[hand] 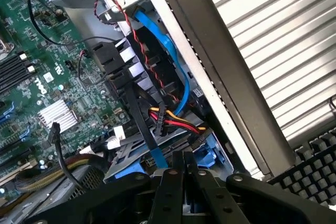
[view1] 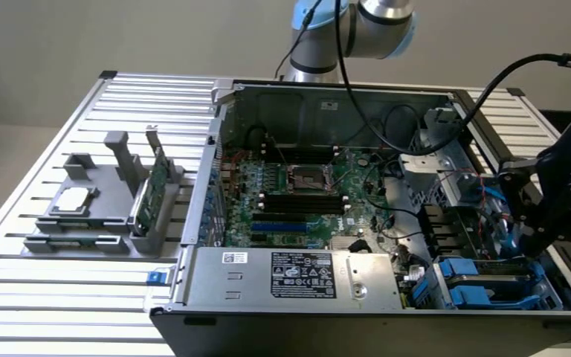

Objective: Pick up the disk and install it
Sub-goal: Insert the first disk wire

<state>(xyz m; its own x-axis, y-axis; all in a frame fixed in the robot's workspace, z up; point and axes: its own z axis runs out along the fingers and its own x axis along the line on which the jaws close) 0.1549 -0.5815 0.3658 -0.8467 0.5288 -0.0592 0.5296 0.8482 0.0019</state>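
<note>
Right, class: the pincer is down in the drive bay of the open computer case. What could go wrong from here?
1. The blue cable and the red, yellow and black wires run right beside the pincer, over the disk in its blue carrier; they might snag.
2. The case wall stands close by; the arm could knock it.

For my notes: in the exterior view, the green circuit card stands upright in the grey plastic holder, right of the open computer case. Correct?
No. The exterior view shows the green circuit card upright in the grey plastic holder, but on that view's left of the open computer case.
</note>
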